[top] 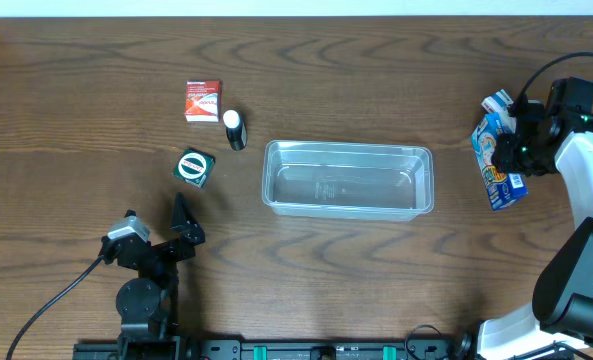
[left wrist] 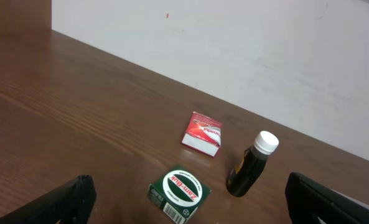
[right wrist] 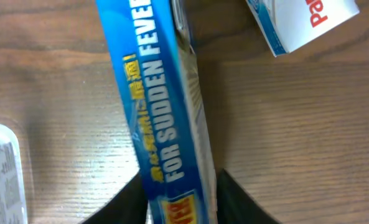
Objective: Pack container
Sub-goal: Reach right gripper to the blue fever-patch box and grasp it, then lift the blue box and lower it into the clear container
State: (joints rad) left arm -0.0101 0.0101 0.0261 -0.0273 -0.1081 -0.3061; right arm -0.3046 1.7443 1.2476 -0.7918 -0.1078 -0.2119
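Observation:
The clear shallow container (top: 348,147) sits empty at mid-table. My right gripper (top: 517,150) at the far right is shut on a blue fever-patch packet (top: 495,165). In the right wrist view the packet (right wrist: 162,106) stands on edge between the two fingers (right wrist: 181,208). My left gripper (top: 184,222) is open and empty, near the front left. In the left wrist view its fingers (left wrist: 189,208) frame a green Zam-Buk box (left wrist: 179,193), which lies ahead of them on the table.
A red box (top: 203,101) (left wrist: 203,132) and a dark bottle with a white cap (top: 235,129) (left wrist: 251,165) stand left of the container, behind the green box (top: 195,167). A white-and-blue box (top: 498,103) (right wrist: 302,22) lies beyond the blue packet. A white item (right wrist: 0,174) shows at the right wrist view's left edge.

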